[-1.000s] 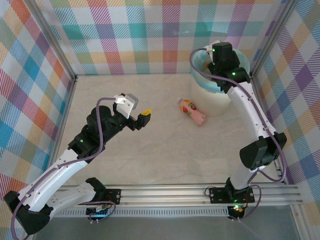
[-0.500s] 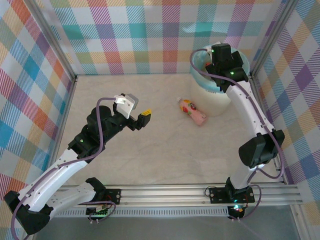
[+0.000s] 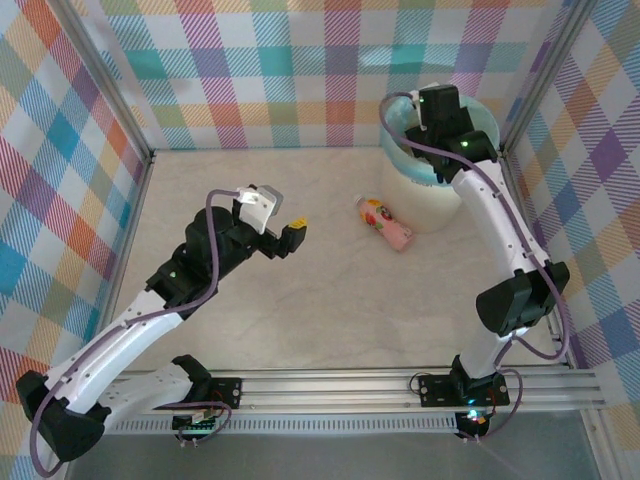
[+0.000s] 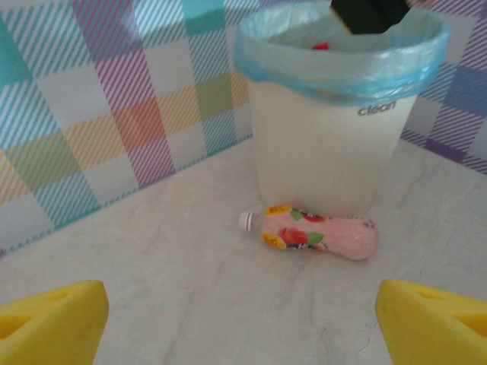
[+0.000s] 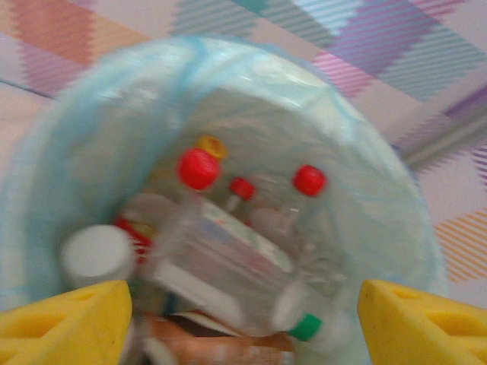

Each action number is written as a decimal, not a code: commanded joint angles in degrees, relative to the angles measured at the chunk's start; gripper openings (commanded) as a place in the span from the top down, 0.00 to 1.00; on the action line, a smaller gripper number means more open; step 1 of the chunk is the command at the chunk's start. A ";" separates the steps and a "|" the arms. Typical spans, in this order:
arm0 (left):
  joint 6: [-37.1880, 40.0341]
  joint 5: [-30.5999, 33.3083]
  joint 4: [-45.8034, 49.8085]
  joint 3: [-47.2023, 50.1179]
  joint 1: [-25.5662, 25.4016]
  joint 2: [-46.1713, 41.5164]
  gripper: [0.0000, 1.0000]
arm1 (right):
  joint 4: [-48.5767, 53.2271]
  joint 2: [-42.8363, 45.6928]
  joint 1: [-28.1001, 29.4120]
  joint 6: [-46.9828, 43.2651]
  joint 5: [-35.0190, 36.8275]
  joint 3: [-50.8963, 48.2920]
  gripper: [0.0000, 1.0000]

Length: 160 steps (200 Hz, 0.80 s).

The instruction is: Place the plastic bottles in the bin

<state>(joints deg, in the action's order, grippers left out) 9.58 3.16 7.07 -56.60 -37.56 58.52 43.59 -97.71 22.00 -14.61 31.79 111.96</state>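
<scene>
A pink bottle [image 3: 387, 222] with a white cap lies on its side on the table, just left of the bin's [image 3: 432, 200] foot. In the left wrist view this pink bottle [image 4: 316, 233] lies ahead of my left gripper [image 4: 242, 327], in front of the bin [image 4: 327, 160]. My left gripper [image 3: 293, 232] is open and holds nothing, well short of the bottle. My right gripper [image 3: 418, 130] hangs over the bin's mouth, open. Below it, inside the bin [image 5: 152, 84], lie several bottles [image 5: 228, 251], one clear and blurred with a green cap, clear of both fingers.
Checked walls close in the table on three sides, and the bin stands in the far right corner. The right arm [image 4: 369, 11] shows as a dark shape above the bin's rim. Open marbled table [image 3: 330, 300] lies between both arms.
My left arm has swung a little forward and to the right, toward the pink bottle. The right gripper has stayed over the bin, shifting only slightly.
</scene>
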 commanded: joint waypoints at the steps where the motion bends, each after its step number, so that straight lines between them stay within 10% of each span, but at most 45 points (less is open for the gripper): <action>1: -6.19 2.64 3.30 -4.20 1.53 4.05 0.08 | 1.58 4.62 3.03 5.20 -8.39 2.05 0.24; 70: -26.52 -1.82 18.94 -16.98 10.14 21.98 0.08 | 2.46 8.27 8.21 13.16 -22.59 -6.49 0.29; 160: -36.44 -9.88 18.26 -12.58 17.33 26.32 0.08 | 10.15 -7.69 9.55 12.51 -14.86 -7.45 0.25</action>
<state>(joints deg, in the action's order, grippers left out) -24.51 -5.13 24.34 -70.57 -20.95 86.08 51.33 -102.59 31.18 -1.93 13.28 104.62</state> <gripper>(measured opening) 0.920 0.741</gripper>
